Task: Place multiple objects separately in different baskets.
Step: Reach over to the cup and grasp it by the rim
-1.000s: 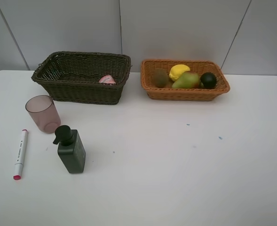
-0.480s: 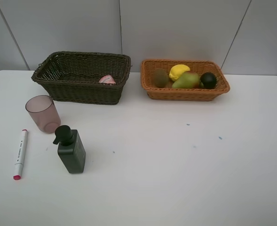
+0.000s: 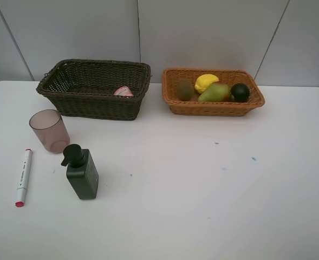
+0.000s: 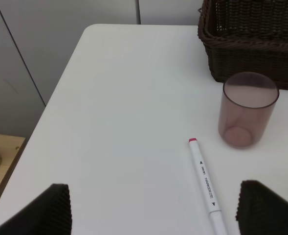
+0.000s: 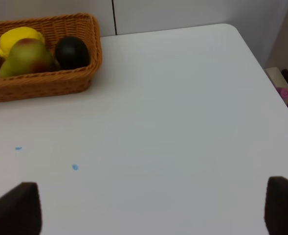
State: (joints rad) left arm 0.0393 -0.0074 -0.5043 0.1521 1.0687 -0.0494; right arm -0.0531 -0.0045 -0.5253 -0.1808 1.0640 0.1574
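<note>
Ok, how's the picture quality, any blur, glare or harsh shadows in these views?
Exterior high view: even, soft light, faint shadows beside the dark pump bottle, no glare. Left wrist view: white red-tipped marker sharp, left end effector just blurred dark corners. Right wrist view: right end effector equally blurred, orange-tan woven basket in focus.

White table point(image 3: 202, 206) — grey panelled wall point(image 3: 202, 32)

Woven wicker, smooth plastic, matt white tabletop point(image 3: 202, 189).
The dark brown wicker basket point(image 3: 94, 107) and orange-tan wicker basket point(image 3: 213, 107) look rough-woven; the translucent mauve plastic cup point(image 3: 50, 131) shines smooth; the dark pump bottle point(image 3: 82, 173) looks matt.
</note>
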